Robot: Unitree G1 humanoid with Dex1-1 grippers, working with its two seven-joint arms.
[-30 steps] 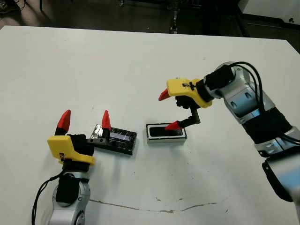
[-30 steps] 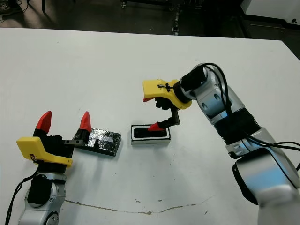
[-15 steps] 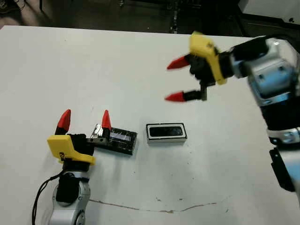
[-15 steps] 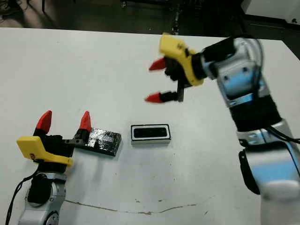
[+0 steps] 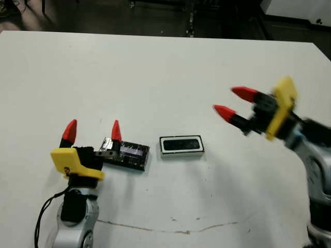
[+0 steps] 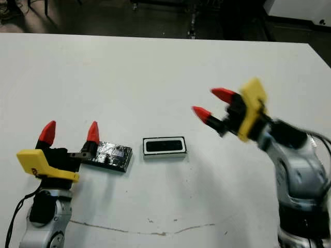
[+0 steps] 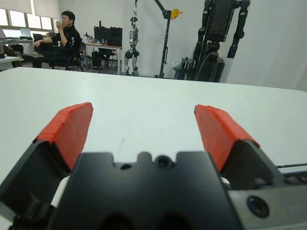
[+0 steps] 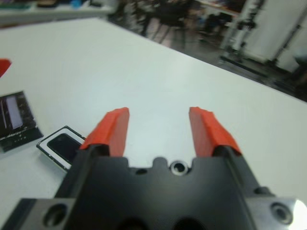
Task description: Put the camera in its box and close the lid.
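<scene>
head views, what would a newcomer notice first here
The right hand, open and empty, raised over the table's right side. Mid-table the box holds the camera, uncovered. The lid lies just left of it, by the open left hand.

Red-tipped fingers on each hand, left hand (image 5: 92,133), right hand (image 5: 231,104), yellow housings, black bodies (screws showing), silver-grey arms, black cable.

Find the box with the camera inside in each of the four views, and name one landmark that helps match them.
Left eye view: box, centre.
Right eye view: centre.
Left wrist view: not in it.
Right wrist view: beside the right pincer's finger, box.
Shared landmark: the lid, beside the box.
</scene>
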